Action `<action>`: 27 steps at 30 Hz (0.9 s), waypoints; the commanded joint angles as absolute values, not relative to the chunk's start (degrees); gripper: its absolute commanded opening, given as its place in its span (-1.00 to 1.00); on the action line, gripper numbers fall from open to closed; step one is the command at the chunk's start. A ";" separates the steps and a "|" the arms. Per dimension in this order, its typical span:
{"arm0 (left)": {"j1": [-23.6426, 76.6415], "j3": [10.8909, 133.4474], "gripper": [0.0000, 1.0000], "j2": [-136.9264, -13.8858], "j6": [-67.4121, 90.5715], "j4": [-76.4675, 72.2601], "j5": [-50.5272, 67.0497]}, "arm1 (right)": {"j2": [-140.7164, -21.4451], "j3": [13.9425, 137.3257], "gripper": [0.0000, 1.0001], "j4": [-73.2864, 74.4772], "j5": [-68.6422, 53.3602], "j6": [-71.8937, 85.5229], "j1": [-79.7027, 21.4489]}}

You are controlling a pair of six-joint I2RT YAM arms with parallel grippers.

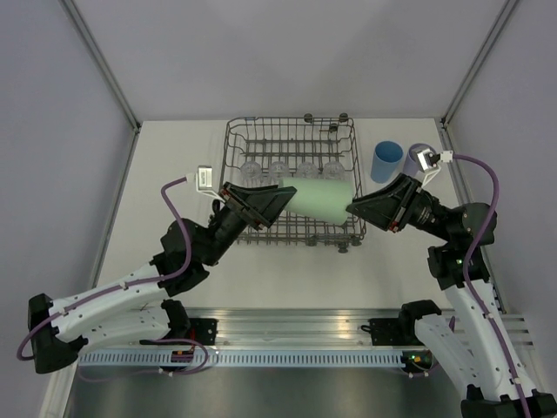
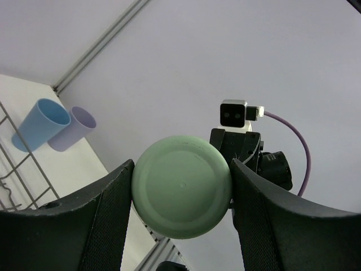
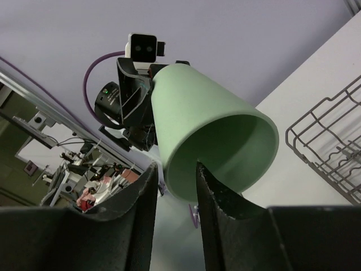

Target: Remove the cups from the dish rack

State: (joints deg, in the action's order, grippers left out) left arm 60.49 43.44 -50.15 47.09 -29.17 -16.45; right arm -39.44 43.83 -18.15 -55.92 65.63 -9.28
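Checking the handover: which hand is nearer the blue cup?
Right. The right hand, on the green cup rim, sits just left of the blue cup; the left hand holds its base farther left.

The light green opaque plastic cup (image 3: 208, 130) has a smooth, satin skin, its flat base (image 2: 181, 195) matt with a faint moulded ring. The left gripper (image 2: 181, 169) and right gripper (image 3: 176, 169) have black fingers (image 2: 107, 220) of matt, finely grained plastic. The grey wire dish rack (image 1: 291, 121) is thin metal with a dull sheen. The blue plastic cup (image 2: 39, 124) and lavender plastic cup (image 2: 72, 129) look smooth and matt. The white desk (image 1: 174, 157) is matt.
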 commanded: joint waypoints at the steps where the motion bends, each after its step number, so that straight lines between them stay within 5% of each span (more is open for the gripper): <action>1: 60.47 43.51 -0.95 -50.71 50.98 -35.94 -14.07 | -38.59 45.00 -0.24 -23.99 -58.71 66.97 -9.58; 7: 60.47 43.33 -0.95 -52.03 52.12 -37.35 -13.01 | -38.06 44.47 -0.41 -25.66 -59.06 69.25 -9.58; 11: 60.47 43.50 -0.95 -53.35 52.38 -38.32 -11.87 | -37.97 44.74 -0.90 -28.21 -59.06 71.01 -9.58; 25: 60.47 45.62 -0.95 -57.48 52.82 -38.06 -9.40 | -37.88 47.46 -0.99 -26.03 -58.19 67.34 -9.67; 26: 60.47 45.53 -0.89 -57.57 52.74 -38.06 -9.32 | -37.71 48.16 -0.99 -22.71 -57.84 65.85 -9.67; 27: 60.47 45.44 -0.59 -57.48 52.47 -38.06 -9.23 | -37.71 49.30 -0.99 -21.02 -57.05 64.53 -9.67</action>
